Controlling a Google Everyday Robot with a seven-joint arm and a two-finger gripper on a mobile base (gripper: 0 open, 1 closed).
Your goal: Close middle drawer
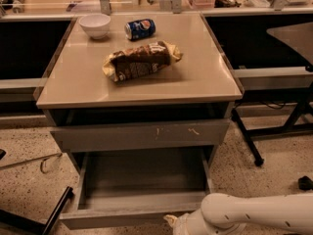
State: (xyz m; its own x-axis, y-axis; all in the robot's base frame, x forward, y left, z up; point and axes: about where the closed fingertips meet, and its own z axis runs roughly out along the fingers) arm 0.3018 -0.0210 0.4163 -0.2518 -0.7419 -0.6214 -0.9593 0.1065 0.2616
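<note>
The hand (175, 223) sat at the bottom edge of the frame, right of centre. It was cropped by that edge and merged into its white arm (254, 212), which was itself cut off at the right edge. The front of the middle drawer (117, 218) was just above the bottom edge, its right end hidden behind the arm. On the bench (200, 72), the print on the bag (139, 61) was too blurred to read.
</note>
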